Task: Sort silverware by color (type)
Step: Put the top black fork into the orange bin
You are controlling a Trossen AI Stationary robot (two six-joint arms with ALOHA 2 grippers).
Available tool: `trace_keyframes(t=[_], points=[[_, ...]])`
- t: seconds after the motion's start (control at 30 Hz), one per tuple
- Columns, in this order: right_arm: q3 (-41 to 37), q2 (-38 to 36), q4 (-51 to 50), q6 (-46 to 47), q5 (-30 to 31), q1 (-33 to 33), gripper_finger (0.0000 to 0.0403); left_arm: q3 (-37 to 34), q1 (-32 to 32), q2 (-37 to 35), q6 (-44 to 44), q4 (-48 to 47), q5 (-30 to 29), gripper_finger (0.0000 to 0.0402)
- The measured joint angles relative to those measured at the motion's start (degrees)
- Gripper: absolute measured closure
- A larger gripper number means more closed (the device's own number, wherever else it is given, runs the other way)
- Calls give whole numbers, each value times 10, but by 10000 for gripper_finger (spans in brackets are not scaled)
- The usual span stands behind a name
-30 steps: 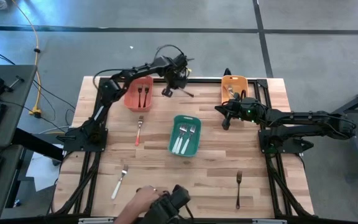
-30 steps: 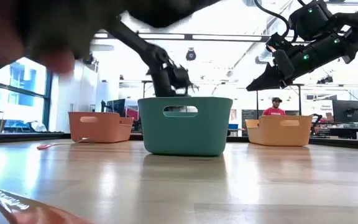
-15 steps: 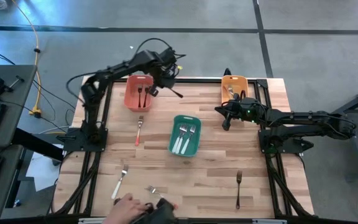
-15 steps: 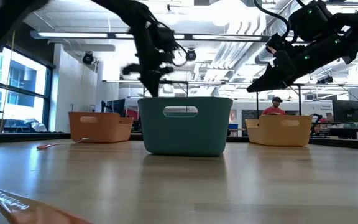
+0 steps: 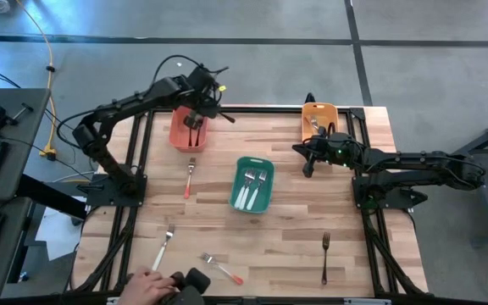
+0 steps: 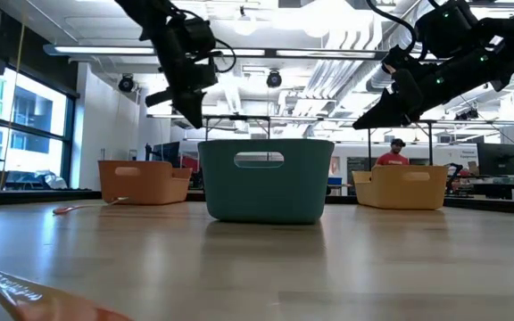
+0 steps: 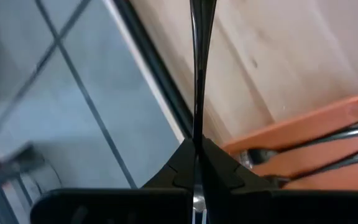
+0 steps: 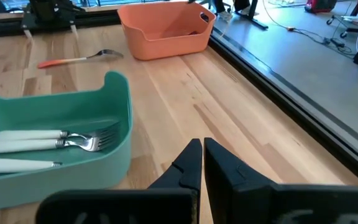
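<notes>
left arm: bent in a long arc from my base at the table's left edge, wrist above the salmon bin (image 5: 188, 129)
left gripper (image 5: 200, 113): clenched on a thin dark handle (image 7: 198, 74), glossy, running straight out from between my fingers
right arm: stretched in from the table's right side, held above the wood
right gripper (image 5: 307, 168): pressed together on nothing, raised between the teal bin (image 5: 252, 184) and the orange bin (image 5: 318, 121)
salmon bin: smooth plastic, rectangular; two dark-handled pieces lie inside
teal bin: plastic with a slot handle; white-handled forks (image 8: 55, 142), silvery tines, lie inside
orange bin: cutlery inside, kind unclear
loose on the wood: red-handled fork (image 5: 190, 177) below the salmon bin; white-handled fork (image 5: 162, 248) and red-handled fork (image 5: 221, 268) near the front; dark fork (image 5: 325, 257) front right
table (image 5: 312, 220): pale wooden planks
person's hand (image 5: 149, 286): at the front edge
</notes>
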Motion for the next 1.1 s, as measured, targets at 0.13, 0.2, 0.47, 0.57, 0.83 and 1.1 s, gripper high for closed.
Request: trace_keyframes(t=[0.13, 0.2, 0.47, 0.57, 0.83, 1.1], points=[[0, 0, 4, -21, 0, 0, 403, 0, 4, 1, 0, -24, -23, 401], [0, 0, 9, -31, 0, 0, 403, -6, 3, 2, 10, -37, -51, 401], [0, 0, 21, -41, -12, 0, 403, -74, 2, 3, 81, -59, -176, 399], [0, 0, 21, -42, -27, 0, 403, -98, 6, 3, 112, -57, -182, 398], [0, 0, 21, -42, -30, 0, 403, -110, 6, 3, 130, -71, -175, 397], [0, 0, 21, -43, -30, 0, 403, -110, 13, 2, 145, -79, -172, 397]])
